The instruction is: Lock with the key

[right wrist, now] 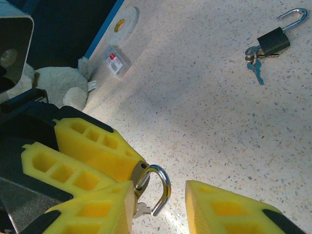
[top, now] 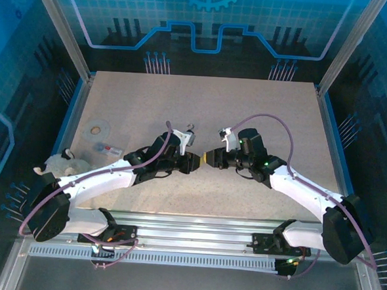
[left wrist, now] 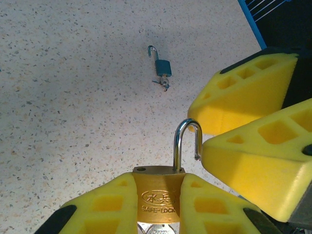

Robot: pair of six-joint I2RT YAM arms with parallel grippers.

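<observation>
A brass padlock sits between the yellow fingers of my left gripper, which is shut on its body. Its steel shackle stands swung open, the free end out of the body. A key pokes out under the lock. My right gripper faces the left one in the top view. Its jaws stand on either side of the shackle; one finger is against the lock, and a gap remains before the other finger.
A second, dark padlock with keys lies open on the speckled table, further out. At the table's left edge sit a tape roll, a small clear box and a white plush toy.
</observation>
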